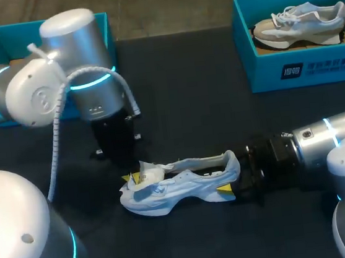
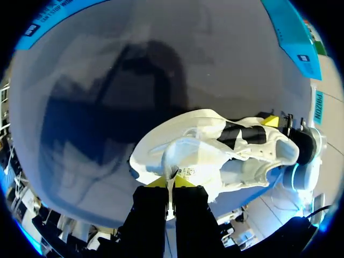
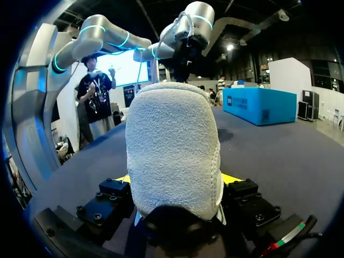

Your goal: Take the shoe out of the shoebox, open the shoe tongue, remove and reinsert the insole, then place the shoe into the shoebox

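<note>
right jaws clamp shoe [image 3: 172,145] heel | left jaws pinch tongue [image 2: 185,153]

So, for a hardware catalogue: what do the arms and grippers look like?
The left arm and right arm have silver housings with cyan joint rings. A white coiled cable runs down the left one. The left gripper and right gripper are black with yellow tips.

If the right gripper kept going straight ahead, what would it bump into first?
The shoe: the right gripper holds its heel between both fingers. Beyond the shoe, roughly in line, is the left gripper at the tongue, though depth is hard to judge.
</note>
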